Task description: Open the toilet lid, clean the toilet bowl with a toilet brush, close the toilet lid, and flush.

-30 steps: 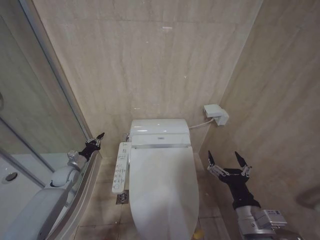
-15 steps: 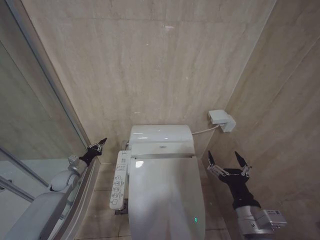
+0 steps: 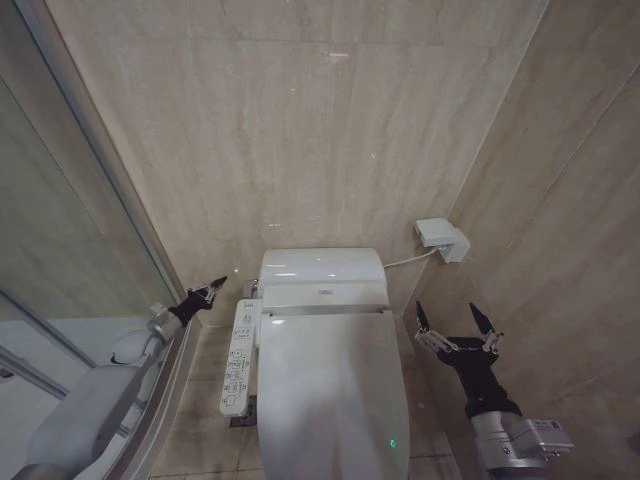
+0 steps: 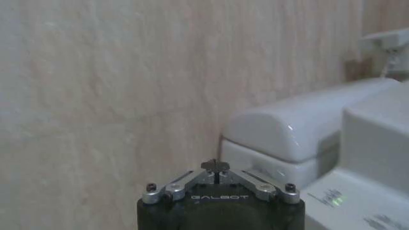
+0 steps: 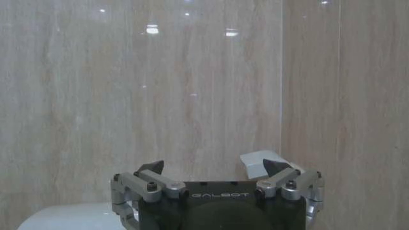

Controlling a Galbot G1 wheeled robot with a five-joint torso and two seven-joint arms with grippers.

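Centrally, toilet lid point(image 3: 330, 385) (down) btwn both jaws.

A tiled bathroom, seen from above: a white floor-standing electronic toilet with its toilet lid point(image 3: 330, 390) shut sits against a back wall point(image 3: 300, 130) of beige, stone-look tiles. A side control panel point(image 3: 236, 357) lined with buttons juts from the seat's left edge, and a small green indicator light point(image 3: 391, 442) glows near the lid's front. A white wall outlet box point(image 3: 441, 240) with a cord is fixed in the right corner. A glass shower enclosure point(image 3: 70, 250) with a metal frame borders the toilet on the left.
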